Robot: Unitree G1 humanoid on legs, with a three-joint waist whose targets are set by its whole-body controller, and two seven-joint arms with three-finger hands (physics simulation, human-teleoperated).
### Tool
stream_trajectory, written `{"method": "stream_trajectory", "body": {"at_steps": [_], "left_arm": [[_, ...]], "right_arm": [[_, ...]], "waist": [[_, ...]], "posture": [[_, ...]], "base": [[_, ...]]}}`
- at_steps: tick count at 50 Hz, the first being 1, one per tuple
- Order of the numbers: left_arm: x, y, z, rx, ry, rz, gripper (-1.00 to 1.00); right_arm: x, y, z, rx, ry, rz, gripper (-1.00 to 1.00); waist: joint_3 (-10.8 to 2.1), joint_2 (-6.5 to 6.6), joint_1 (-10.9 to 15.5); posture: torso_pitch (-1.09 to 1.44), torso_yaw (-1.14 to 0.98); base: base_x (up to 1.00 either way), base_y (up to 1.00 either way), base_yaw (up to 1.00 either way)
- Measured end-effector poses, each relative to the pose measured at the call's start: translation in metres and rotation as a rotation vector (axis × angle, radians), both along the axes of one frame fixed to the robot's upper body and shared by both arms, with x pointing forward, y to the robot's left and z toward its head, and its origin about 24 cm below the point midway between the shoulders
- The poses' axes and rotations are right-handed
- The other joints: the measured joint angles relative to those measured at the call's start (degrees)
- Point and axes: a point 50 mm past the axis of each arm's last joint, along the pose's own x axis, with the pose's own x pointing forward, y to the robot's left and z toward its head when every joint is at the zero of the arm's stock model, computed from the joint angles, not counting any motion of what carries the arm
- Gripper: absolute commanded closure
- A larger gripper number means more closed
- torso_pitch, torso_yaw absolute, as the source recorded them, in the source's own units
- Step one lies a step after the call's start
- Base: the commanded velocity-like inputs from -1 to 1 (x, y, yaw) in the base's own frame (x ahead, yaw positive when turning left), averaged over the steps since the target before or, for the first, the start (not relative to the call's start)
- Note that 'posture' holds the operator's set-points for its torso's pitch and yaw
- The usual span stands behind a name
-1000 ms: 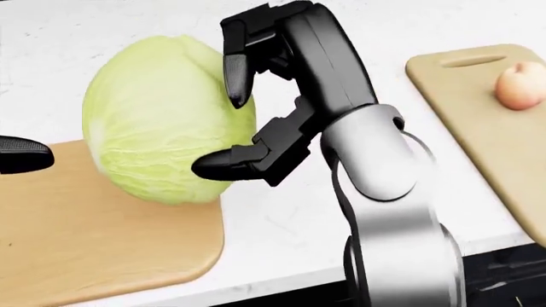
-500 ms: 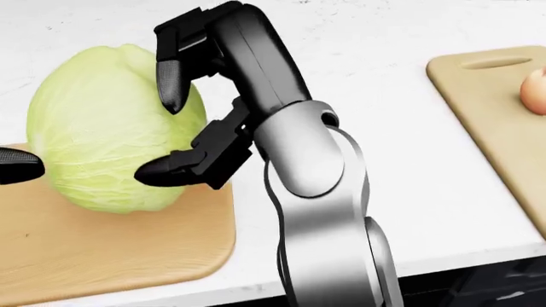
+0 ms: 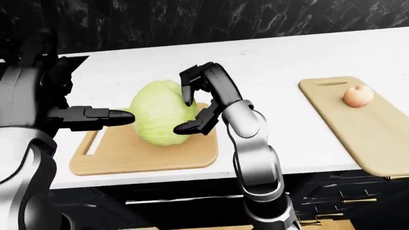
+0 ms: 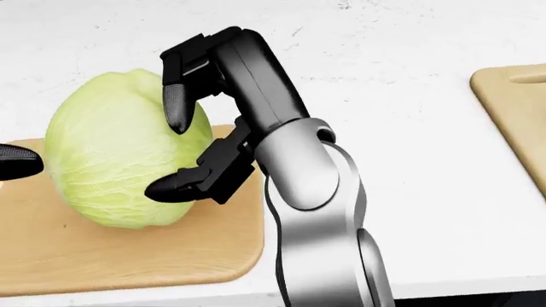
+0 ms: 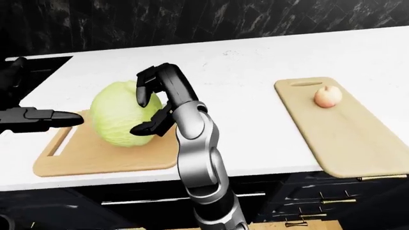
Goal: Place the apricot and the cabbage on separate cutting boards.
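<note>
In the left-eye view the cabbage is sitting on the left cutting board, near its upper right corner. The right hand is cupping it with spread fingers; the left hand is pointing at its other side, fingers extended. In the head view bare board is lying below the cabbage. In the right-eye view the apricot is resting on the right cutting board, with bare white counter separating the boards

A white counter is spanning the view; a dark marbled wall is rising behind; dark cabinets are sitting below.
</note>
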Motion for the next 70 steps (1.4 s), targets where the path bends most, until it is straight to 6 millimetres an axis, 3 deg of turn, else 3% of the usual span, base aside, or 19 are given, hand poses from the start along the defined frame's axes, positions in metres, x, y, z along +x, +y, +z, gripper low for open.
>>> {"method": "stream_trajectory", "body": {"at_steps": [16,24,39,41,47,53,54,56,59,60,70], "left_arm": [[0.000,0.001,-0.003,-0.003,0.003,0.010,-1.00],[0.001,0.001,-0.004,-0.005,0.007,0.011,-1.00],[0.001,0.002,-0.002,-0.003,0.004,0.012,-1.00],[0.001,0.002,-0.001,-0.002,0.003,0.011,-1.00],[0.001,0.002,-0.002,-0.003,0.007,0.015,-1.00],[0.000,0.003,-0.002,-0.003,0.005,0.019,-1.00],[0.000,0.003,-0.002,-0.002,0.005,0.020,-1.00],[0.000,0.003,-0.002,-0.003,0.003,0.020,-1.00],[-0.001,0.003,-0.002,-0.002,0.004,0.020,-1.00],[-0.001,0.003,-0.002,-0.001,0.004,0.021,-1.00],[-0.001,0.003,-0.003,-0.004,0.004,0.023,-1.00]], "right_arm": [[-0.002,-0.006,-0.005,-0.004,-0.013,-0.016,1.00],[-0.004,-0.005,-0.007,-0.015,-0.003,0.006,0.52],[-0.006,-0.003,-0.011,-0.031,0.032,0.041,0.09],[-0.005,-0.003,-0.012,-0.034,0.041,0.044,-0.07],[-0.005,-0.003,-0.012,-0.034,0.037,0.047,-0.25],[-0.005,-0.004,-0.013,-0.034,0.039,0.045,-0.33],[-0.005,-0.004,-0.012,-0.035,0.039,0.046,-0.50],[-0.005,-0.003,-0.013,-0.035,0.039,0.048,-0.59],[-0.005,-0.003,-0.013,-0.036,0.040,0.052,-0.96],[-0.005,-0.003,-0.013,-0.035,0.041,0.053,-1.00],[-0.005,-0.004,-0.013,-0.031,0.042,0.048,-1.00]], "waist": [[-0.53,0.28,0.99],[-0.88,0.38,1.10],[-0.67,0.41,1.39],[-0.54,0.37,1.44],[-0.53,0.34,1.54],[-0.59,0.29,1.59],[-0.59,0.29,1.61],[-0.64,0.29,1.64],[-0.65,0.29,1.69],[-0.65,0.29,1.70],[-0.76,0.28,1.81]], "posture": [[0.00,0.25],[0.00,0.25],[0.00,0.25],[0.00,0.25],[0.00,0.25],[0.00,0.25],[0.00,0.25],[0.00,0.25],[0.00,0.25],[0.00,0.25],[0.00,0.25]], "base": [[0.00,0.00,0.00],[0.00,0.00,0.00],[0.00,0.00,0.00],[0.00,0.00,0.00],[0.00,0.00,0.00],[0.00,0.00,0.00],[0.00,0.00,0.00],[0.00,0.00,0.00],[0.00,0.00,0.00],[0.00,0.00,0.00],[0.00,0.00,0.00]]}}
